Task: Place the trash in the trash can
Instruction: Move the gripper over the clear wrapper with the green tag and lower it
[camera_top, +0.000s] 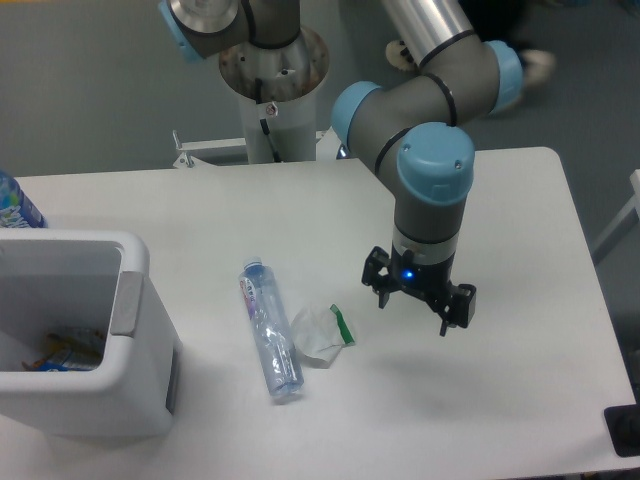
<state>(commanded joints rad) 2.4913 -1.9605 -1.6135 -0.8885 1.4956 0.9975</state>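
The black two-finger gripper (412, 303) hangs with jaws spread wide, empty (nothing held); the crumpled white wrapper with green strip (322, 335) lies near, to its lower left in the picture.

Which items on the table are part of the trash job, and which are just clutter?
Job:
- clear crushed plastic bottle with pale blue cap
- crumpled white wrapper with green strip
- boxy white plastic trash can
- open two-finger gripper, holding nothing

Clutter:
- bottle with bright blue patterned label, behind the can
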